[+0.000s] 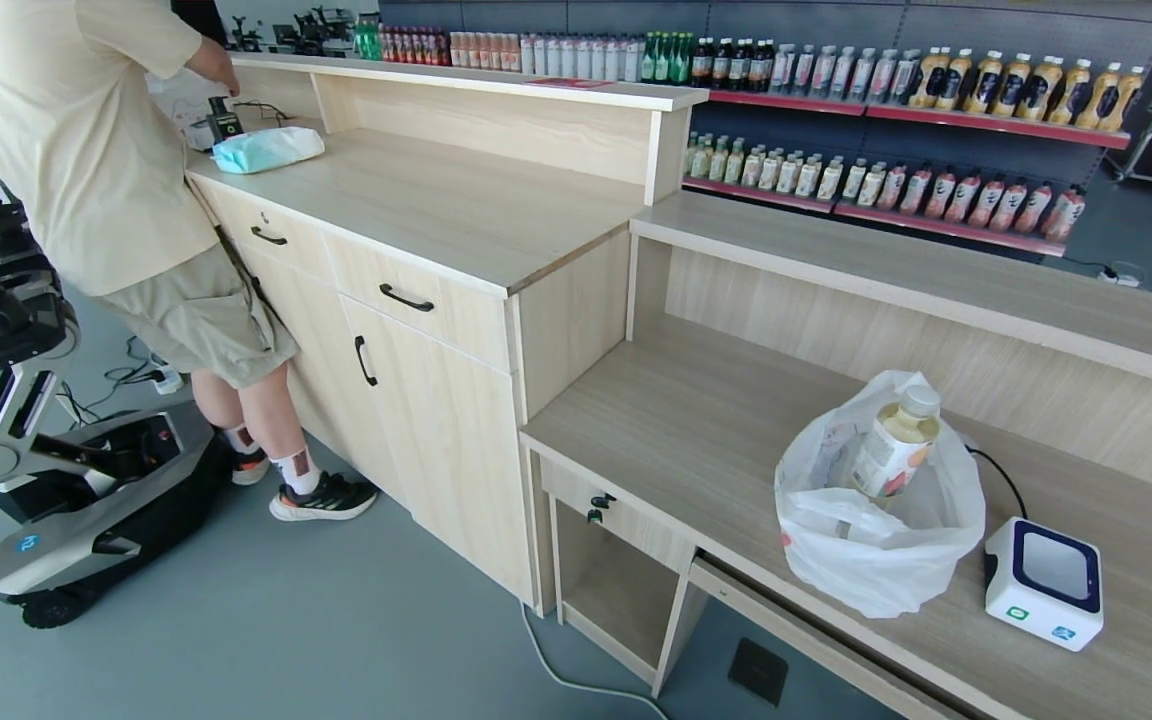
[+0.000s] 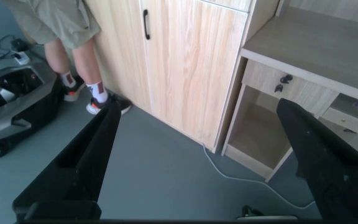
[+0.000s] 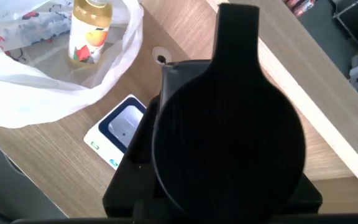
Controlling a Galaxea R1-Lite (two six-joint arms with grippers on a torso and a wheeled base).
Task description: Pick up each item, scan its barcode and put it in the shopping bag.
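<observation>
A white plastic shopping bag (image 1: 876, 530) stands open on the low wooden counter (image 1: 696, 420), with a pale drink bottle (image 1: 896, 445) upright inside it. Just to its right sits the white barcode scanner (image 1: 1044, 582) with a dark window. The right wrist view looks down on the bag (image 3: 42, 74), the bottle (image 3: 89, 31) and the scanner (image 3: 120, 127); a large black round shape (image 3: 229, 137) close to the lens covers the middle, and I cannot tell what it is. My left gripper (image 2: 191, 155) is open and empty, high over the grey floor before the cabinet.
A person (image 1: 86, 150) stands at the taller counter (image 1: 456, 200) on the left, where a pale blue packet (image 1: 268, 148) lies. Another wheeled robot (image 1: 66, 480) is parked at far left. Shelves of bottles (image 1: 886, 80) line the back wall. A cable (image 2: 229, 168) runs across the floor.
</observation>
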